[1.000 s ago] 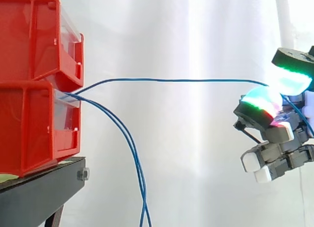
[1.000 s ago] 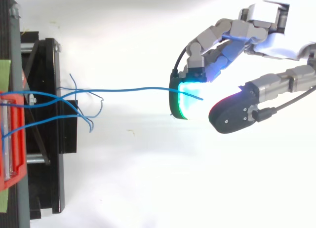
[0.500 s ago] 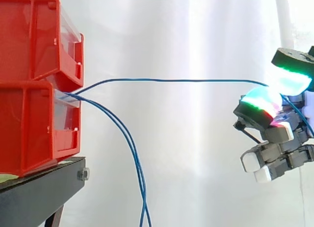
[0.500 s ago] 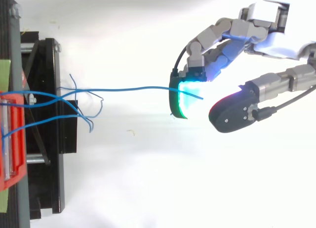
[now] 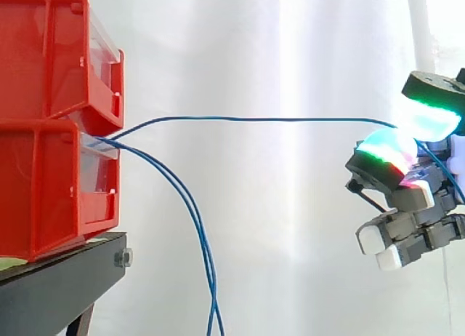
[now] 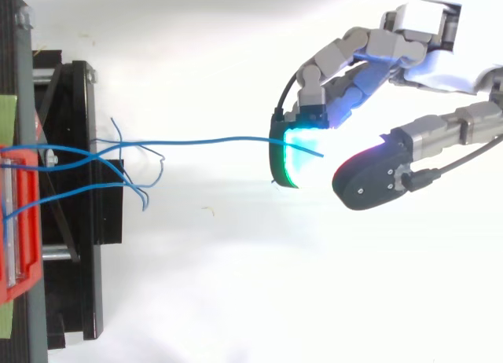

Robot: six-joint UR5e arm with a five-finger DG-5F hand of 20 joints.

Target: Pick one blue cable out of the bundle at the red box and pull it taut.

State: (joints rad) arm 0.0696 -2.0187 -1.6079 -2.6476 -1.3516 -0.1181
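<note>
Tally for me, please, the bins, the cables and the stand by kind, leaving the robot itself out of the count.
red bins: 2
blue cable pinched by the hand: 1
loose blue cables: 2
black stand: 1
Total: 6

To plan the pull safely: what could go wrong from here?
The robot hand pinches the blue cable with its pads only, close to the free end, so it may slip out. The cable is almost straight; more pull may drag the lower red bin or the hanging cables.
</note>
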